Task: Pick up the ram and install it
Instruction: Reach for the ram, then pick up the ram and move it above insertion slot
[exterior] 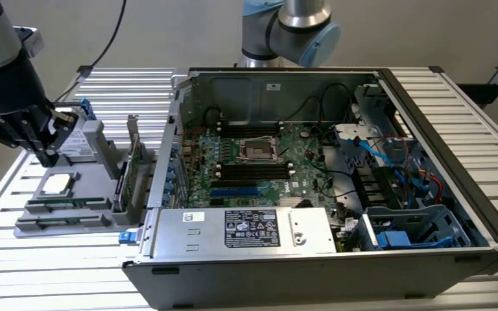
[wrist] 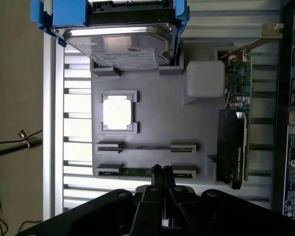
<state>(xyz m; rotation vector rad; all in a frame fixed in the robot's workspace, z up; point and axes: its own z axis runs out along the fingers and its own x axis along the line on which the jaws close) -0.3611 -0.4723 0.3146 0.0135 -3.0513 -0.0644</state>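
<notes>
The ram [wrist: 137,172] is a thin green stick lying on edge in one of two long slots of a grey holder [wrist: 157,123]. The neighbouring slot [wrist: 145,146], closer to the square silver processor [wrist: 119,112], holds another thin stick. My gripper [wrist: 161,173] is shut with its dark fingertips pressed together and nothing between them, lined up over the ram's slot. In the exterior view my gripper [exterior: 46,154] hangs above the holder [exterior: 67,217] at the exterior view's left, beside the open computer case [exterior: 336,181]. Black memory slots [exterior: 253,170] show on the motherboard.
On the holder a hard drive in a blue bracket [wrist: 120,42] stands past the processor, and a green expansion card with a metal bracket [wrist: 236,128] stands on edge toward the case. A power supply [exterior: 244,230] and cables [exterior: 388,162] crowd the case's front and the exterior view's right side.
</notes>
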